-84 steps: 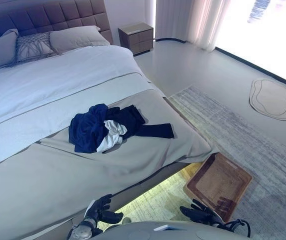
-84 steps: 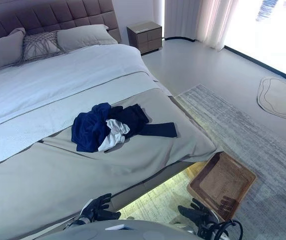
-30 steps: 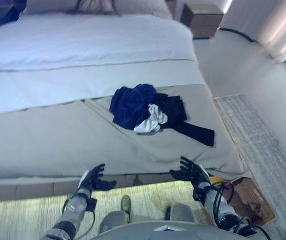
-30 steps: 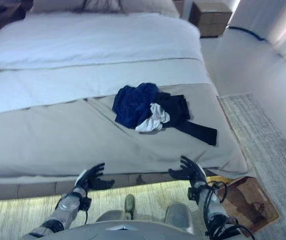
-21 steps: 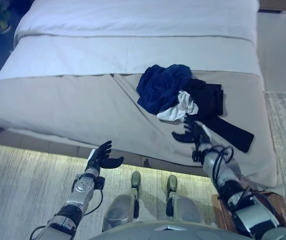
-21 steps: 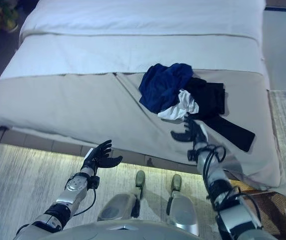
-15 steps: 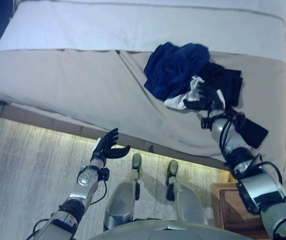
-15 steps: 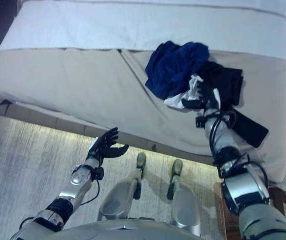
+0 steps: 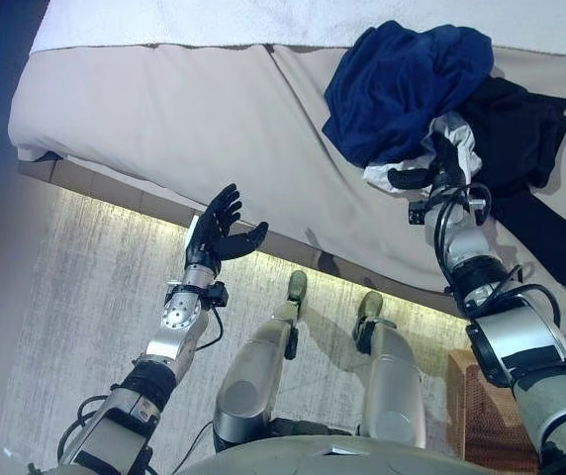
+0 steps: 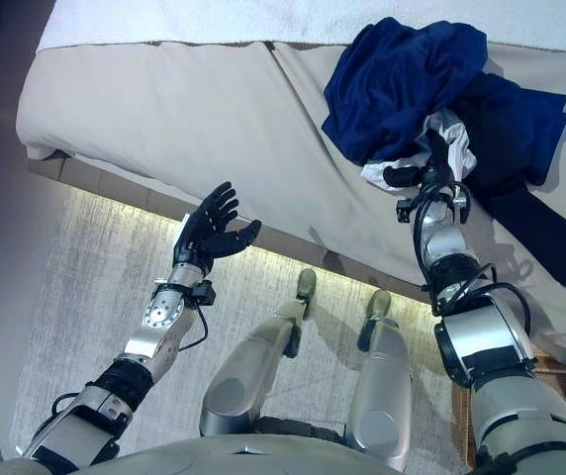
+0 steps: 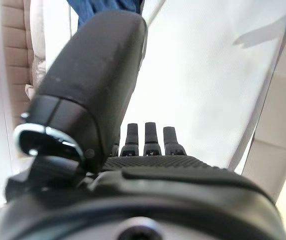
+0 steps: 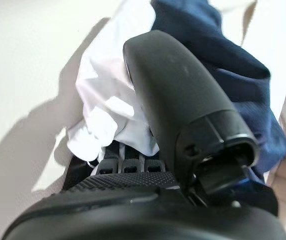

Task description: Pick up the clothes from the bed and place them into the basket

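A pile of clothes lies on the beige bed cover: a blue garment, a white one and a black one with a leg trailing toward the bed's edge. My right hand rests on the white garment at the pile's near side, fingers straight, thumb out to the side. My left hand is open and empty, held in the air before the bed's near edge. A corner of the brown woven basket shows on the floor behind my right arm.
The bed's base is lit from below along its near edge. A grey rug covers the floor before the bed. A white sheet lies beyond the beige cover.
The camera has tipped down and come closer to the bed. My right hand has reached forward from the bed's edge onto the white garment. My left hand stays open before the bed.
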Robot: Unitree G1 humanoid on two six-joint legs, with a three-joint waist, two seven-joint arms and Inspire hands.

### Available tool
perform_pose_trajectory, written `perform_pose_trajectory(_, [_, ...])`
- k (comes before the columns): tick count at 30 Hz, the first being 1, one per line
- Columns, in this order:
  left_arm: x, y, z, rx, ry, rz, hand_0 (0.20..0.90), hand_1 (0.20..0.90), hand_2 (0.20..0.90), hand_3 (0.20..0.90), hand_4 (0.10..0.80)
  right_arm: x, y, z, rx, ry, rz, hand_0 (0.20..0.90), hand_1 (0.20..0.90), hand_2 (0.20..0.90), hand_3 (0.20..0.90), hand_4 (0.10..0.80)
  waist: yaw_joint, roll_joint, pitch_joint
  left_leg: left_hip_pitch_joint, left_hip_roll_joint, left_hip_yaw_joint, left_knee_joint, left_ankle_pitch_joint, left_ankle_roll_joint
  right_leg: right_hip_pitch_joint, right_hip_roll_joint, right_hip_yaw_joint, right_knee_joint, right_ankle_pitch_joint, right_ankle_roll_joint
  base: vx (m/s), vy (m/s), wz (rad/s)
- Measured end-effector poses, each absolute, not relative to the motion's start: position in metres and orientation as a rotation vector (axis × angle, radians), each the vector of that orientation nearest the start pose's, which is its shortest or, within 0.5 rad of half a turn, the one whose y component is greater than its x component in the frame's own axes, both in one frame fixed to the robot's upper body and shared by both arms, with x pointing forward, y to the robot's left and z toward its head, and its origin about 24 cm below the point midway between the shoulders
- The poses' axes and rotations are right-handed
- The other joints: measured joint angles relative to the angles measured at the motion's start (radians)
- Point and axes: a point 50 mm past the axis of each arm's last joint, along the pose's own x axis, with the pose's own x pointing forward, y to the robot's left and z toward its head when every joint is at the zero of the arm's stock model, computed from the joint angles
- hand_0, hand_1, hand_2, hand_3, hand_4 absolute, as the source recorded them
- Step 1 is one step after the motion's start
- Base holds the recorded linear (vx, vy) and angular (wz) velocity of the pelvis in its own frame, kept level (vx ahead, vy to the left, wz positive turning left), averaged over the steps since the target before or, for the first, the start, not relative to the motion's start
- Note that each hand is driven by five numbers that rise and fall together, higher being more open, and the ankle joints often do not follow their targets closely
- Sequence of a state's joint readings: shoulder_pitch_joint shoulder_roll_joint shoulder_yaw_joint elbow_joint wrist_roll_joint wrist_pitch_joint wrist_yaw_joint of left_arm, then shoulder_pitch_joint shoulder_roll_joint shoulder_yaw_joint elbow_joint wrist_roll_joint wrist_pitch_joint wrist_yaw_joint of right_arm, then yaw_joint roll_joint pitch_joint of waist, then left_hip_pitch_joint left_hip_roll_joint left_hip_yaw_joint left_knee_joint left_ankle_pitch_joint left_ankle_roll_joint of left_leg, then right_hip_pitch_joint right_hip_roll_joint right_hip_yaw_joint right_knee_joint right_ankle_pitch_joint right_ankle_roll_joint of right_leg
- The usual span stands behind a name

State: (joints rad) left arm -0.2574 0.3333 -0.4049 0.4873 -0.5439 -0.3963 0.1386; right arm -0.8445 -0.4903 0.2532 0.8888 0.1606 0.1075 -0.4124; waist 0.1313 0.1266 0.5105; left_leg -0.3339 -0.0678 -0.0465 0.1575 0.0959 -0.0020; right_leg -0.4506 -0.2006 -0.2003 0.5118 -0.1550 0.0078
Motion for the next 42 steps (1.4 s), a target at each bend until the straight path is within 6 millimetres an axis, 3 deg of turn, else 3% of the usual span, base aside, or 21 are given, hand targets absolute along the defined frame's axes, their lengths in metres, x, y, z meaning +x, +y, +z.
perform_pose_trajectory(8, [0.284,0.146,0.021,-0.118,-0.029,-0.089,0.900,0.900,0.900,0.900,0.800,0.395,-0.236,0.148,-0.718,0.051,-0.449,0.900,0.900,0.900,0.900,0.800,-0.001,0.000,0.015,-0.094,0.005,0.015,0.061,-0.001,0.002,-0.087,0.004,0.016,0.034,0.001,-0.001,-0.013,0.011,-0.03])
perform_pose_trajectory(15, [0.284,0.144,0.021,-0.125,-0.027,-0.095,0.900,0.900,0.900,0.900,0.800,0.395,-0.237,0.146,-0.873,0.073,-0.445,0.900,0.900,0.900,0.900,0.800,0.001,-0.001,0.016,-0.104,0.006,0.015,0.064,-0.001,0.001,-0.092,0.006,0.015,0.026,0.008,-0.003,-0.003,-0.010,0.00])
perform_pose_trajectory(16, [0.284,0.144,0.021,-0.125,-0.027,-0.095,0.900,0.900,0.900,0.900,0.800,0.395,-0.237,0.146,-0.892,0.074,-0.441,0.862,0.862,0.862,0.856,0.756,0.001,-0.001,0.016,-0.104,0.006,0.015,0.064,-0.001,0.001,-0.092,0.006,0.015,0.025,0.009,-0.003,0.000,0.000,0.00])
perform_pose_trajectory(17, [0.284,0.144,0.021,-0.125,-0.028,-0.096,0.900,0.900,0.900,0.900,0.800,0.395,-0.238,0.145,-0.911,0.078,-0.438,0.559,0.559,0.559,0.502,0.402,0.000,-0.002,0.016,-0.102,0.006,0.016,0.065,-0.001,0.001,-0.089,0.006,0.015,0.024,0.011,-0.002,-0.009,-0.035,-0.01])
perform_pose_trajectory(18, [0.285,0.144,0.022,-0.125,-0.031,-0.098,0.900,0.900,0.900,0.900,0.800,0.395,-0.238,0.144,-0.925,0.084,-0.436,0.300,0.300,0.300,0.200,0.100,0.001,-0.003,0.017,-0.098,0.007,0.016,0.064,-0.001,0.001,-0.083,0.007,0.014,0.021,0.012,-0.001,-0.005,-0.036,-0.01])
perform_pose_trajectory(24, [0.287,0.143,0.027,-0.123,-0.047,-0.105,0.900,0.900,0.900,0.900,0.800,0.394,-0.250,0.149,-0.944,0.095,-0.470,0.300,0.300,0.300,0.200,0.100,0.002,-0.008,0.020,-0.069,0.017,0.015,0.063,-0.004,0.004,-0.039,0.020,0.007,-0.010,0.022,-0.003,-0.005,-0.037,-0.03])
perform_pose_trajectory(37, [0.276,0.153,0.025,-0.108,-0.031,-0.118,0.900,0.900,0.900,0.900,0.800,0.363,-0.261,0.084,-0.956,0.277,-0.391,0.300,0.300,0.300,0.200,0.100,-0.031,-0.034,0.019,0.165,0.048,0.050,-0.057,-0.010,0.008,0.192,0.066,0.026,-0.168,0.058,0.011,0.044,-0.034,-0.12])
perform_pose_trajectory(42, [0.276,0.157,0.033,-0.113,-0.054,-0.132,0.900,0.900,0.900,0.900,0.800,0.351,-0.269,0.080,-0.938,0.292,-0.409,0.300,0.300,0.300,0.200,0.100,-0.046,-0.059,0.008,0.269,0.061,0.069,-0.117,-0.010,0.008,0.287,0.085,0.034,-0.225,0.064,0.017,0.089,-0.044,-0.13])
